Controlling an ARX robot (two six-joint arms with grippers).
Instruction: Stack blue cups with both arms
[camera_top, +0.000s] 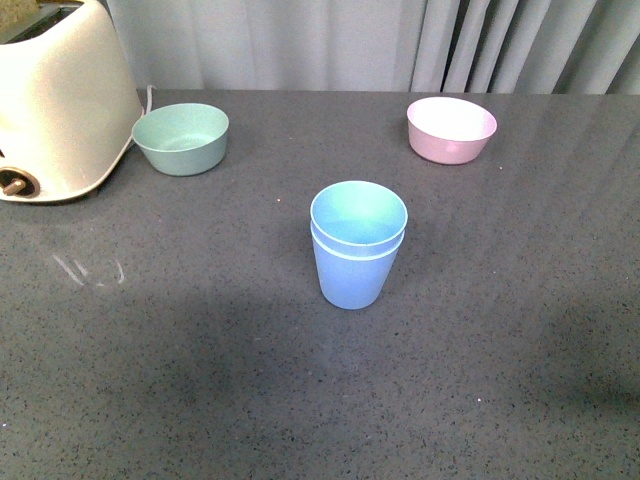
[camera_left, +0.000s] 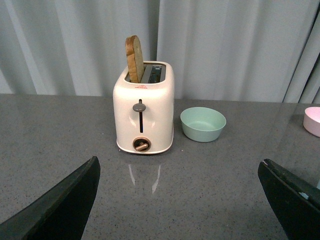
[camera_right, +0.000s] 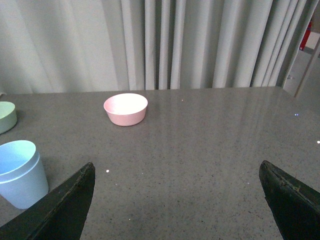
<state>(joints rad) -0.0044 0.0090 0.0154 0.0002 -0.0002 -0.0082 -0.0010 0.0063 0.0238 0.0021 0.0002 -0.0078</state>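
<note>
The two blue cups (camera_top: 357, 245) stand upright in the middle of the grey table, one nested inside the other, with the inner rim a little above the outer. The stack also shows at the edge of the right wrist view (camera_right: 20, 172). Neither arm shows in the front view. My left gripper (camera_left: 180, 200) is open and empty over bare table, facing the toaster. My right gripper (camera_right: 177, 200) is open and empty over bare table, with the cup stack off to one side.
A cream toaster (camera_top: 55, 105) with a slice of bread (camera_left: 134, 59) stands at the back left. A mint-green bowl (camera_top: 181, 138) sits beside it. A pink bowl (camera_top: 451, 130) sits at the back right. Grey curtains hang behind the table's far edge.
</note>
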